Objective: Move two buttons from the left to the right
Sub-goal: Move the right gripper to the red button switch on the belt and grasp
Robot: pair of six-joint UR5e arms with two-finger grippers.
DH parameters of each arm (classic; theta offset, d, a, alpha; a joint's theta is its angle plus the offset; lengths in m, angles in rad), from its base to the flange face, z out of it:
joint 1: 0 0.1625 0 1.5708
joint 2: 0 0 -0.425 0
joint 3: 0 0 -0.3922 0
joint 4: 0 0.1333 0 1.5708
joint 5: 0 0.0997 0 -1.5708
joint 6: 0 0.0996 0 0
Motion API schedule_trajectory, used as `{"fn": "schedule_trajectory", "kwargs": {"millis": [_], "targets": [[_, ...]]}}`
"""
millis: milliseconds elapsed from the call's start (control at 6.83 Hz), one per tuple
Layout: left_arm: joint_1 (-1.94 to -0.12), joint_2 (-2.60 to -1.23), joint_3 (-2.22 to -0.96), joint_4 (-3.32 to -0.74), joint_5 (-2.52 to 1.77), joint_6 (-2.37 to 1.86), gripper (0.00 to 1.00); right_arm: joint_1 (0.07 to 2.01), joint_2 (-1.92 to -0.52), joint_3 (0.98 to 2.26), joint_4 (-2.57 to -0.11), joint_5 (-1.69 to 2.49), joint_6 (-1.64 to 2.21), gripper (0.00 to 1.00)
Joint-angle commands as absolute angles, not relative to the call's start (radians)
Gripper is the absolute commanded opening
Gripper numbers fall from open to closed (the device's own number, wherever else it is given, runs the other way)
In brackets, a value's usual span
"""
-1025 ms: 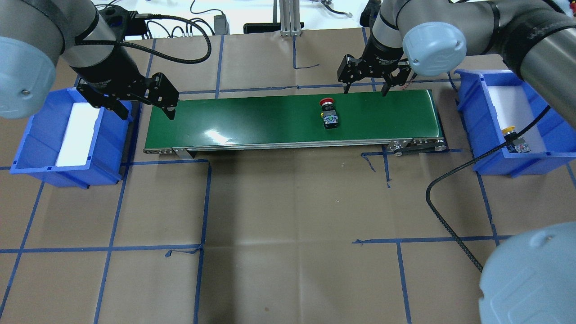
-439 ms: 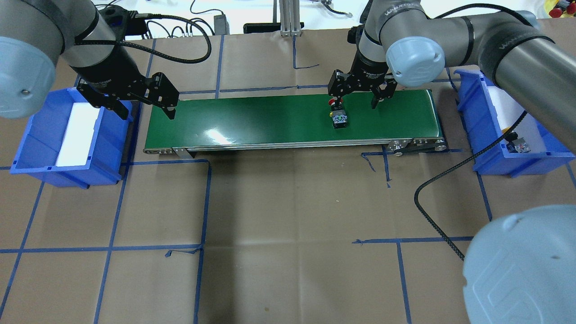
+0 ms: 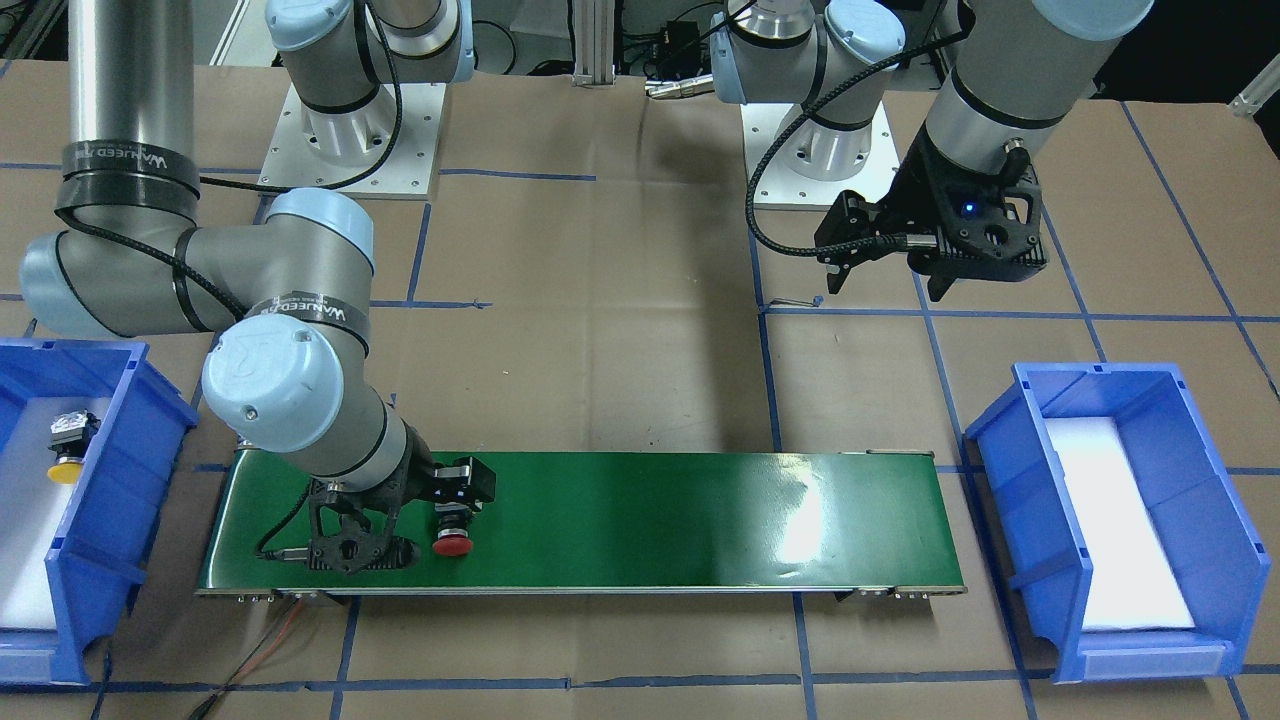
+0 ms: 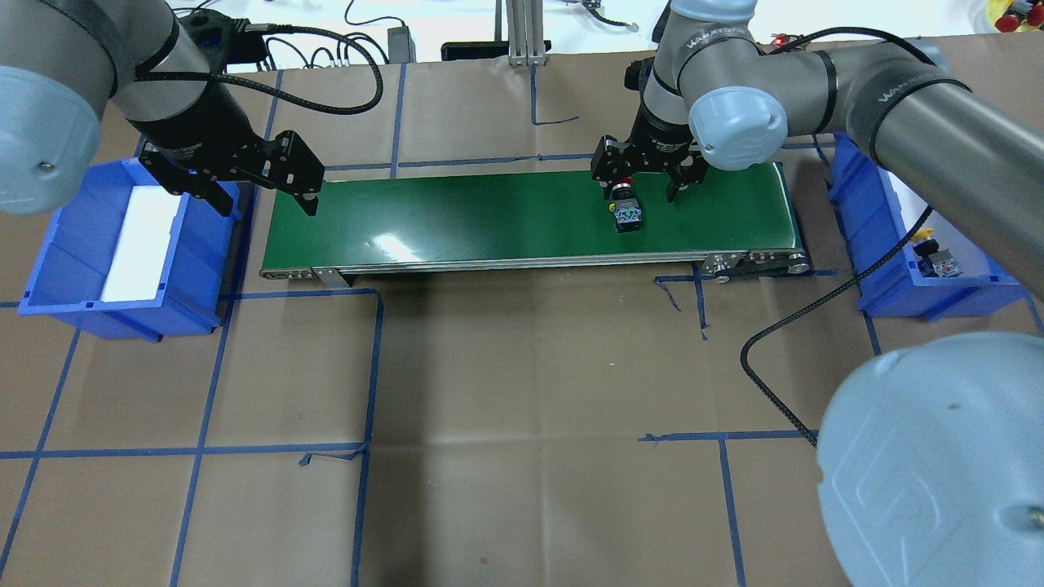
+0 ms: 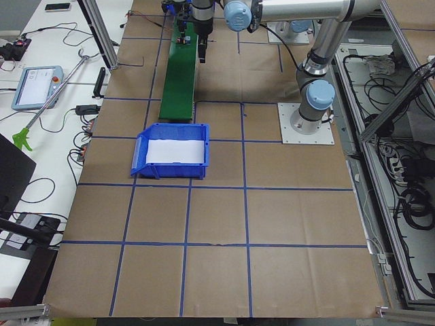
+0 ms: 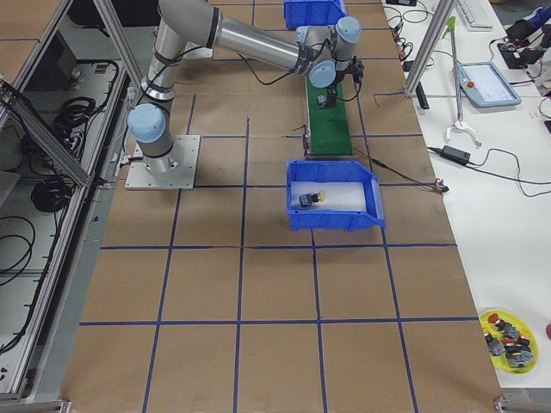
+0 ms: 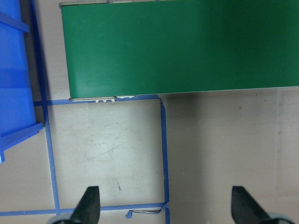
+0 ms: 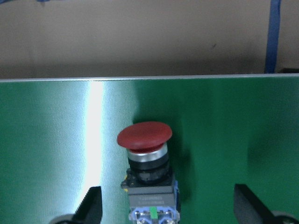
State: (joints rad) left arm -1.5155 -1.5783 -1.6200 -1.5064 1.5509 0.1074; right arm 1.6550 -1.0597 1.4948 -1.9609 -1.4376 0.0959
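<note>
The red button (image 4: 626, 208) lies on the green conveyor belt (image 4: 489, 216), right of its middle, cap toward the far edge. My right gripper (image 4: 639, 191) is open and hangs right over it. In the right wrist view the red button (image 8: 145, 158) sits between the fingers (image 8: 91, 205), a little left of centre and untouched. The yellow button (image 4: 924, 236) lies in the right blue bin (image 4: 889, 285), partly hidden by my right arm; it also shows in the front view (image 3: 66, 455). My left gripper (image 4: 267, 202) is open and empty over the table in front of the belt's left end.
The left blue bin (image 4: 65, 269) holds only a white pad. My right arm's black cable (image 4: 775, 326) loops over the table in front of the belt. An aluminium post (image 4: 522, 33) stands at the back. A yellow dish of spare buttons (image 6: 508, 337) sits far off.
The red button has ridden the belt to the right. My right gripper has moved left and come down over it, still open. My left arm has not moved.
</note>
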Motion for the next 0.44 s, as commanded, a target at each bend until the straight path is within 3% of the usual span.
{"fn": "schedule_trajectory", "kwargs": {"millis": [0,146,293], "targets": [[-1.516,-1.578,-1.620,-1.506,1.551,0.107,0.99,1.654,-1.032,1.506,-1.971,-1.439,0.092,0.98],[-1.516,-1.580,-1.620,-1.506,1.551,0.107,0.99,1.654,-1.031,1.511,-1.968,-1.442,0.089,0.73],[-1.516,-1.580,-1.620,-1.506,1.551,0.107,0.99,1.654,-1.032,1.514,-1.965,-1.443,0.089,0.63]]}}
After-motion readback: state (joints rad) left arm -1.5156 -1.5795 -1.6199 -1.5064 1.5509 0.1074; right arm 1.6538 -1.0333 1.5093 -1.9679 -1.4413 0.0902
